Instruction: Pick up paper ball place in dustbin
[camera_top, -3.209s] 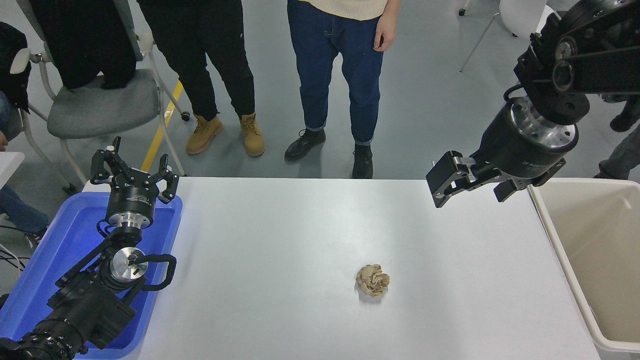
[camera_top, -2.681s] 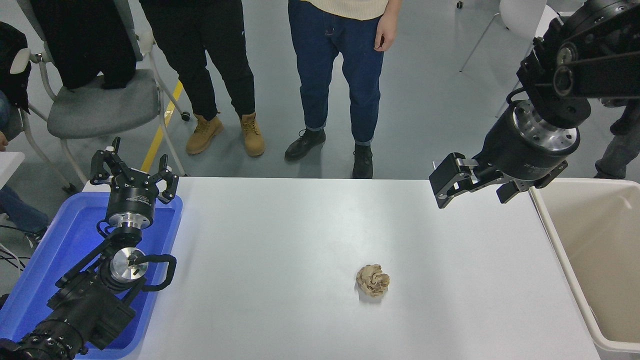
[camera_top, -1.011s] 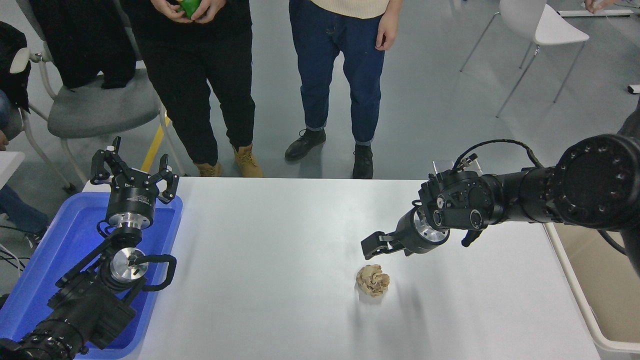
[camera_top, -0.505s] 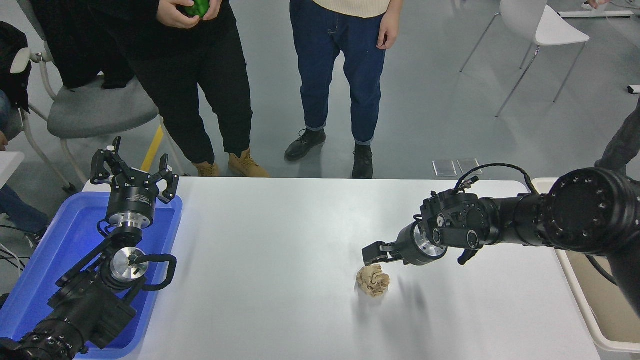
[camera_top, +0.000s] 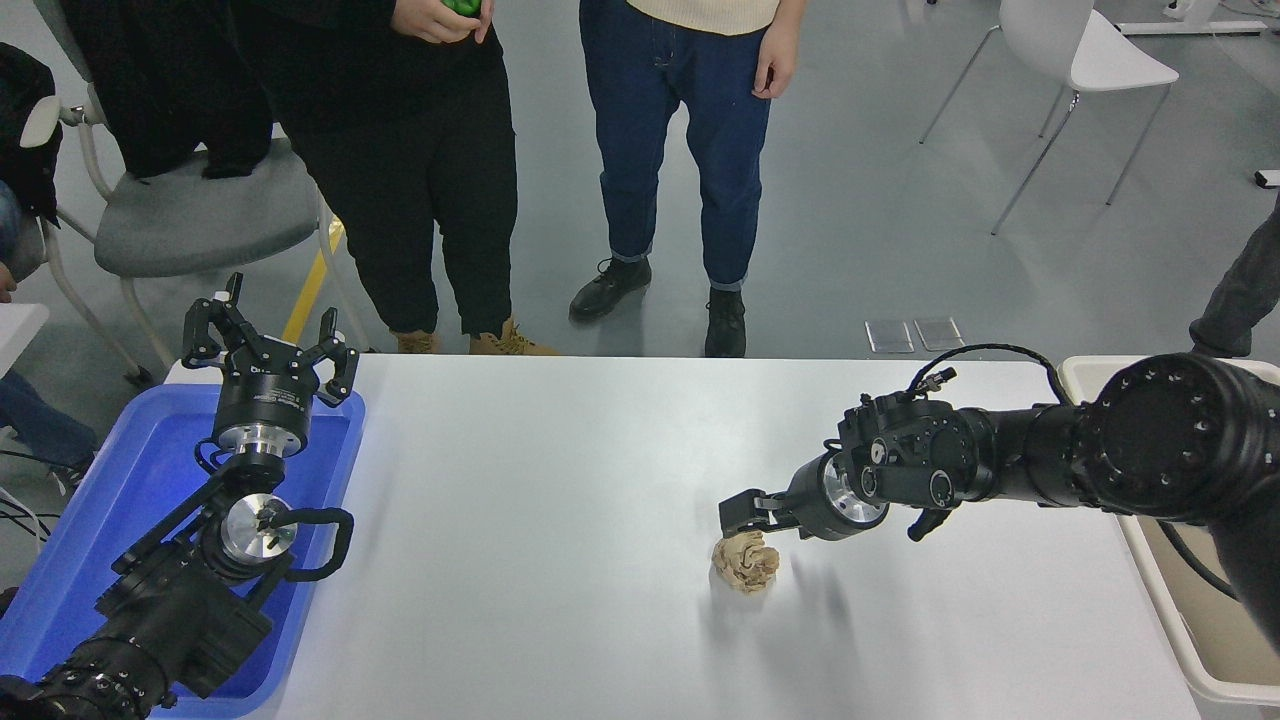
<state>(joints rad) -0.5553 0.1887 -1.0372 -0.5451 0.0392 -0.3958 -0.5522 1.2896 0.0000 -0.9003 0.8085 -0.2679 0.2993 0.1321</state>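
The paper ball (camera_top: 746, 566), a crumpled tan wad, lies on the white table (camera_top: 560, 480) right of centre. My right gripper (camera_top: 745, 518) hangs just above and behind the ball's top, pointing left, nearly touching it; it looks open and holds nothing. The right arm reaches in from the right edge. The beige dustbin (camera_top: 1178, 648) stands off the table's right end, largely hidden behind that arm. My left gripper (camera_top: 270, 325) is open and parked over the far end of the blue tray at the lower left.
A shallow blue tray (camera_top: 60, 540) sits at the table's left end under the left arm. Two people stand at the far side; one (camera_top: 420, 150) holds a green object. A grey chair (camera_top: 190, 210) is at the back left.
My right arm has swung down from high at the right and moved left and lower, until its gripper is over the paper ball. The person in black has stepped nearer the table.
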